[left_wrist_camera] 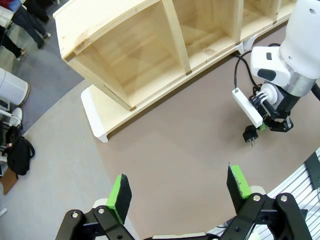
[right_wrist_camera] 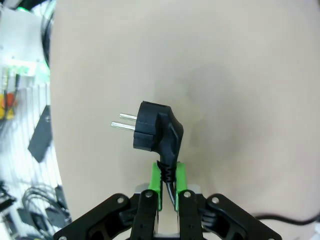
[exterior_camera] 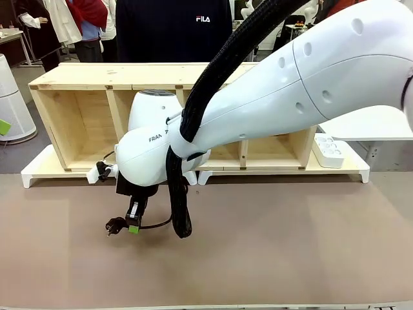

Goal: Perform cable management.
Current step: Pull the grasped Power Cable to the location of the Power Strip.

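My right gripper (exterior_camera: 133, 223) reaches across to the left half of the brown table and is shut on the cable (exterior_camera: 155, 226) just behind its black plug (exterior_camera: 116, 226). The plug hangs a little above the tabletop. In the right wrist view the green pads pinch the cord under the plug (right_wrist_camera: 157, 132), whose two metal pins point sideways; more cable (right_wrist_camera: 285, 218) trails off at the lower right. My left gripper (left_wrist_camera: 179, 192) hovers high over the table, open and with nothing between its fingers. From there the right gripper (left_wrist_camera: 272, 122) and the plug (left_wrist_camera: 250, 135) show farther off.
A wooden shelf unit (exterior_camera: 174, 76) on white bases stands along the table's far side. A white power strip (exterior_camera: 329, 150) lies at its right end. A person in a dark top (exterior_camera: 174, 29) stands behind it. The braided arm hose (exterior_camera: 177, 200) hangs beside the right gripper.
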Robot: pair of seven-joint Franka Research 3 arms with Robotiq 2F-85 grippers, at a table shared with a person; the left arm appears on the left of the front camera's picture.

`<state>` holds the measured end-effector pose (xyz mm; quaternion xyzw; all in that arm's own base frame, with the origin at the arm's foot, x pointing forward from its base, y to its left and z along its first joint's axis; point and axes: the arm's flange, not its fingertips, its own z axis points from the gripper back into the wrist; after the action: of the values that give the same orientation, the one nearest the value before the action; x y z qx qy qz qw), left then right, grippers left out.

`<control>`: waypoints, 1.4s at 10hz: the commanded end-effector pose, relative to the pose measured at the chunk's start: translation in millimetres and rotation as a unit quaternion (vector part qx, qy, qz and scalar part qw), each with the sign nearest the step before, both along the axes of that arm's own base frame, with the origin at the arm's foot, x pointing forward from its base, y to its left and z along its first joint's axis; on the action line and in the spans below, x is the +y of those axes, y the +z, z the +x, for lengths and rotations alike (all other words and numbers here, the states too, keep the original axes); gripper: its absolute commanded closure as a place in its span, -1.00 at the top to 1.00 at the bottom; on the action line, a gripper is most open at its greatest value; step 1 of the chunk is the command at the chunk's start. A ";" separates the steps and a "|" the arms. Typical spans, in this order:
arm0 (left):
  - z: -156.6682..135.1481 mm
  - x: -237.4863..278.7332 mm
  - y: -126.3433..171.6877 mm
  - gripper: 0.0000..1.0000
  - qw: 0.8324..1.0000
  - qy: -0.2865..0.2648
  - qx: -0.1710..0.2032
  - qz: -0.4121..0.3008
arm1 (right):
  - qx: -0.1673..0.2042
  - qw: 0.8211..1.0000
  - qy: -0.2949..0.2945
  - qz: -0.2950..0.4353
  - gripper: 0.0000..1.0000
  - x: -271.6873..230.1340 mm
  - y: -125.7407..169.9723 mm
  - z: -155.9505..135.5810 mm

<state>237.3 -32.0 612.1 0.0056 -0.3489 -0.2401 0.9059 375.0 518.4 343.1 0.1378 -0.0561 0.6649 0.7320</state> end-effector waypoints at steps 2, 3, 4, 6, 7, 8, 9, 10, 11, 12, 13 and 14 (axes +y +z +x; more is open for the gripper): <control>-0.4 0.8 0.3 1.00 1.000 0.001 -0.001 -0.001 | 0.048 0.983 -0.166 0.057 -0.73 -32.6 0.1 -13.0; -0.4 0.8 0.3 1.00 1.000 0.001 -0.001 -0.001 | 0.051 0.979 -0.185 0.068 -0.73 -41.3 0.3 -16.6; -0.4 0.8 0.3 1.00 1.000 0.001 -0.001 -0.001 | 0.055 0.974 -0.207 0.069 -0.73 -50.9 1.2 -21.7; -0.4 0.8 0.3 1.00 1.000 0.001 -0.001 -0.001 | 0.056 0.971 -0.222 0.071 -0.73 -62.0 3.3 -27.5; -0.4 0.8 0.3 1.00 1.000 0.001 -0.001 -0.001 | 0.052 0.977 -0.189 0.081 -0.73 -60.9 5.8 -29.6; -0.4 0.8 0.3 1.00 1.000 0.001 -0.001 -0.001 | 0.058 0.974 -0.210 0.062 -0.73 -49.6 -0.6 -10.6; -0.4 0.8 0.3 1.00 1.000 0.001 -0.001 -0.001 | 0.058 0.974 -0.210 0.062 -0.73 -49.6 -0.6 -10.6; -0.4 0.8 0.3 1.00 1.000 0.001 -0.001 -0.001 | 0.058 0.974 -0.210 0.062 -0.73 -49.6 -0.6 -10.6; -0.4 0.8 0.3 1.00 1.000 0.001 -0.001 -0.001 | 0.058 0.974 -0.210 0.062 -0.73 -49.6 -0.6 -10.6; -0.4 0.8 0.3 1.00 1.000 0.001 -0.001 -0.001 | 0.058 0.974 -0.210 0.062 -0.73 -49.6 -0.6 -10.6; -0.4 0.8 0.3 1.00 1.000 0.001 -0.001 -0.001 | 0.058 0.974 -0.210 0.062 -0.73 -49.6 -0.6 -10.6; -0.4 0.8 0.3 1.00 1.000 0.001 -0.001 -0.001 | 0.058 0.974 -0.210 0.062 -0.73 -49.6 -0.6 -10.6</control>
<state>237.2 -32.0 612.1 0.0056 -0.3489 -0.2401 0.9059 362.8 466.7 340.4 0.2070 -0.0831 0.4824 0.8471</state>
